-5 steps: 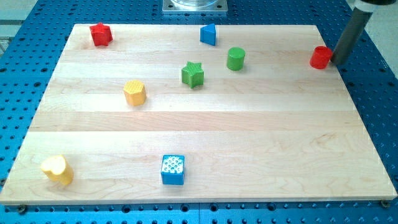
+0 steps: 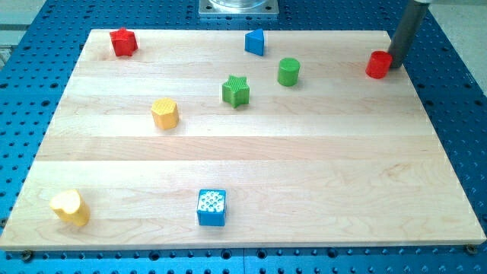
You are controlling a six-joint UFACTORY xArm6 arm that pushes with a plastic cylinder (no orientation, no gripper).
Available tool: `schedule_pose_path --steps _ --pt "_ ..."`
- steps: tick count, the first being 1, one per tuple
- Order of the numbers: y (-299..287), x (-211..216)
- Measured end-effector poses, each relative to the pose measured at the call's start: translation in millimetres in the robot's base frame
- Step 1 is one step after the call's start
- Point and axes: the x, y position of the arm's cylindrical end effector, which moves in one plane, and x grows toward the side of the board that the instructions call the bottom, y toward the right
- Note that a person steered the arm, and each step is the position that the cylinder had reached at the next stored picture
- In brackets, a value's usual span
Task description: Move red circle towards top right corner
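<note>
One relation governs the next push: my tip [image 2: 395,66] sits on the view's-right side of the red circle [image 2: 377,65], touching or as good as touching it, approx. level w/ it. Corner targeted lies up and slightly to the view's right of the red circle. Tip is thus on the wrong side for a push toward that corner; contact from here would, in my judgement, drive the block toward the view's left, away from goal.

Hand state: n/a. Arm ends in a plain dark rod, no jaws to spread or pinch; nothing is held, contact is side-on only.

Task thing location: red circle stands on the wooden board [image 2: 243,167], near its top-right corner, just below the board's top edge and close to its right edge. Short gap to the corner remains. Judged nearly complete, not finished.

Other items, all placed rel. to the red circle:
- green cylinder [image 2: 288,71]: to the view's left, well apart.
- green star [image 2: 237,90]: further left, slightly lower.
- blue triangular block [image 2: 256,42]: left and higher.
- red star-like block [image 2: 122,42]: far left, near top edge.
- yellow hexagon-like block [image 2: 164,113]: far left, lower.
- yellow heart [image 2: 70,207] and blue cube [image 2: 211,207]: far left, near bottom edge.

None obstructs the route to the corner.

Recommendation: reposition tip to below-left of the red circle before pushing. Risk: block sliding off the board's edge.
</note>
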Motion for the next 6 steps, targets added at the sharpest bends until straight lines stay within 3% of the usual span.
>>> schedule_pose_path --steps 2,4,5,6 --pt "-41.5 13.9" --pt "-74.0 -7.4" --pt "-122.3 -5.2" --pt "-87.3 -29.6"
